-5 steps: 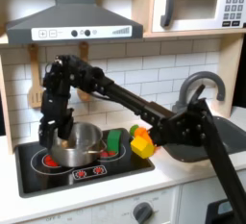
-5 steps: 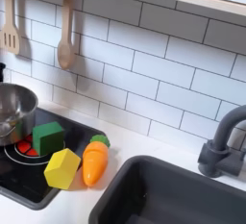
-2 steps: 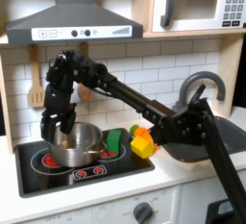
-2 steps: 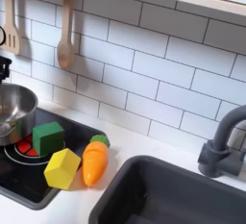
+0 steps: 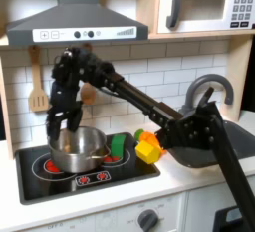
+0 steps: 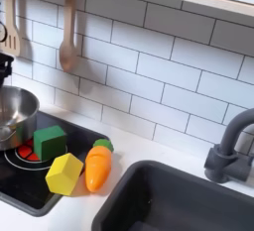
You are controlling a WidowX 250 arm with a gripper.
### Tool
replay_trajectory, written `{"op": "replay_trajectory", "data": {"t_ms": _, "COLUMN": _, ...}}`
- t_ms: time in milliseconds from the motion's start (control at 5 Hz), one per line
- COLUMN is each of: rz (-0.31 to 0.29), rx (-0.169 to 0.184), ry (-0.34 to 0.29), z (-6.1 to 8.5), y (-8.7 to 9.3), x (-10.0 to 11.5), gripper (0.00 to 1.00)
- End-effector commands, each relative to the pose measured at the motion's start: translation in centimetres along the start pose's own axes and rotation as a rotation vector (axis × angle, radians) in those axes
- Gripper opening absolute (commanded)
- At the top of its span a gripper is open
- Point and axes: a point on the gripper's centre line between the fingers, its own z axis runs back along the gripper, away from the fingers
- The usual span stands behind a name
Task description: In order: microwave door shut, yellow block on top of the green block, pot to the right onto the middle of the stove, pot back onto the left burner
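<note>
**Pot on the stove, blocks not stacked yet**

White tile is running behind the stove. In the first exterior view the gripper is hanging over the pot at its 11 o'clock; can't tell if the claw's released or clenched. In the second exterior view the green block is sitting by the pot's 4 o'clock, with the yellow block at the green's 5 o'clock, on the stove's edge. The microwave door is sitting shut up top.

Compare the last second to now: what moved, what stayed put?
The gripper rose from the rim of the pot and now sits above it, holding nothing I can make out; whether its jaws are open is unclear. Unchanged in both exterior views: the pot, the green block, the yellow block still on the stove, unstacked, and the microwave door.
</note>
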Motion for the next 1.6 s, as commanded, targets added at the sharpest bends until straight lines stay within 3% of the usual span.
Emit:
{"op": "replay_trajectory", "data": {"t_ms": 0, "rz": -0.153, "rx": -0.076, "ry": 0.013, "z": 0.9, "y": -4.3, "x": -2.5, "gripper": 1.0}}
{"op": "replay_trajectory", "data": {"t_ms": 400, "rz": -0.259, "rx": -0.104, "ry": 0.015, "z": 4.6, "y": -3.6, "x": -6.8, "gripper": 1.0}}
{"op": "replay_trajectory", "data": {"t_ms": 600, "rz": -0.307, "rx": -0.124, "ry": 0.022, "z": 5.6, "y": -3.4, "x": -8.9, "gripper": 1.0}}
{"op": "replay_trajectory", "data": {"t_ms": 1000, "rz": -0.418, "rx": -0.146, "ry": -0.056, "z": 9.4, "y": -3.9, "x": -12.0, "gripper": 1.0}}
{"op": "replay_trajectory", "data": {"t_ms": 1400, "rz": -0.535, "rx": -0.174, "ry": -0.078, "z": 11.1, "y": -3.8, "x": -16.3, "gripper": 1.0}}
